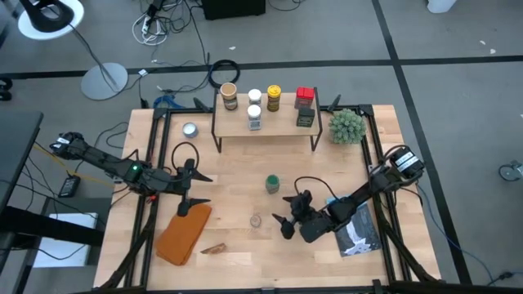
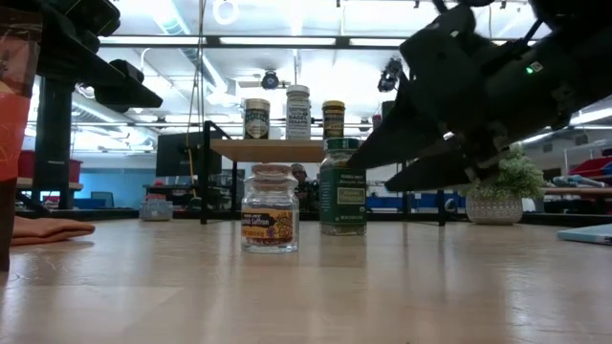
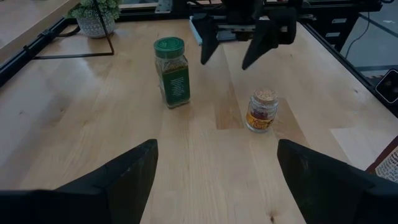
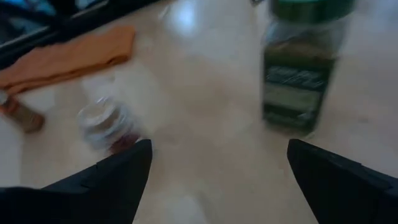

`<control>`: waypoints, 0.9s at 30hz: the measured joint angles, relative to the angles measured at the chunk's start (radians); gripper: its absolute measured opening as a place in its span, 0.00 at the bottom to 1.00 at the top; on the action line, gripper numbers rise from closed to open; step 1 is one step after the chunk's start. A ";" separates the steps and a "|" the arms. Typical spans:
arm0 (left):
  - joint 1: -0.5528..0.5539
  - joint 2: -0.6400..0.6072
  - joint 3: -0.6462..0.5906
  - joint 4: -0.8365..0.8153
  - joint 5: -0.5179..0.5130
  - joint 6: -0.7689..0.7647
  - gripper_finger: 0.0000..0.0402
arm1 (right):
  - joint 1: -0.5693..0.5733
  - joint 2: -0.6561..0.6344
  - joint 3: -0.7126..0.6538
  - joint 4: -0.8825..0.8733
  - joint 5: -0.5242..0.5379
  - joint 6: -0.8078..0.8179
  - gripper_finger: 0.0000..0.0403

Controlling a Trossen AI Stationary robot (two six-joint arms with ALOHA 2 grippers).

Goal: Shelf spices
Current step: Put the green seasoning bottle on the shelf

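Note:
Several spices stand on the wooden top of the shelf [image 1: 265, 122] at the table's far side. Two more stand on the table: a green-topped jar [image 1: 272, 184] [image 3: 171, 71] and, nearer, a small clear jar with a cork top [image 1: 256, 220] [image 3: 262, 111] [image 2: 270, 208]. My right gripper [image 1: 283, 212] [image 3: 239, 46] is open, just right of these two jars and pointing toward them; in the right wrist view the green-topped jar [image 4: 301, 68] and the small jar [image 4: 106, 124] lie ahead of its fingers. My left gripper [image 1: 200, 188] waits open over the table's left part.
An orange cloth [image 1: 184, 233] lies at the near left, with a small brown piece [image 1: 214, 248] beside it. A flat silver tin [image 1: 189, 129] sits left of the shelf and a spiky green plant ball [image 1: 346, 125] right of it. A printed sheet [image 1: 357, 233] lies under the right arm.

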State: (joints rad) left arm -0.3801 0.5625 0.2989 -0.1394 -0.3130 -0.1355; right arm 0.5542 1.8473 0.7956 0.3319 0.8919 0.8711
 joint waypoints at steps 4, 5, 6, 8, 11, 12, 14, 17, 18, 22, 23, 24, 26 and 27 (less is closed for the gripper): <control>0.000 0.000 0.000 0.000 0.000 0.000 0.83 | 0.018 0.000 0.000 0.001 0.087 0.024 0.93; 0.000 0.000 0.000 0.000 0.000 0.000 0.83 | 0.021 0.000 0.000 0.001 0.090 0.036 0.93; 0.000 0.000 0.000 0.000 0.000 0.000 0.83 | 0.024 0.000 0.000 0.001 0.090 0.048 0.92; 0.000 0.000 0.000 0.000 0.000 0.000 0.83 | 0.028 0.000 0.000 0.001 0.092 0.060 0.92; 0.000 0.000 0.000 0.000 0.000 0.000 0.83 | 0.029 0.000 0.004 -0.021 0.109 0.060 0.90; 0.000 0.000 0.000 0.000 0.000 0.000 0.83 | 0.027 0.000 0.011 -0.050 0.111 0.060 0.89; 0.000 0.000 0.000 0.000 0.000 0.000 0.83 | 0.010 0.000 0.032 -0.129 0.110 0.059 0.88; 0.000 0.000 0.000 0.000 0.000 0.000 0.83 | -0.027 0.000 0.055 -0.215 0.109 0.059 0.86; 0.000 0.000 0.000 0.000 0.000 0.000 0.83 | -0.041 0.000 0.060 -0.217 0.105 0.047 0.86; 0.000 0.000 0.000 0.000 0.000 0.000 0.83 | -0.090 0.000 0.087 -0.214 0.057 -0.014 0.86; 0.000 0.000 0.000 0.000 0.000 0.000 0.83 | -0.100 0.000 0.089 -0.214 0.055 -0.017 0.86; 0.000 0.000 0.000 0.000 0.000 0.000 0.83 | -0.108 0.000 0.090 -0.213 0.058 -0.018 0.86; 0.000 0.000 0.000 0.000 0.000 0.000 0.83 | -0.125 0.000 0.090 -0.211 0.063 -0.012 0.86; 0.000 0.000 0.000 0.000 0.000 0.000 0.83 | -0.132 0.000 0.090 -0.207 0.061 -0.011 0.86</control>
State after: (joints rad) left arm -0.3799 0.5625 0.2989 -0.1398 -0.3130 -0.1353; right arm 0.4221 1.8477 0.8856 0.1244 0.9533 0.8600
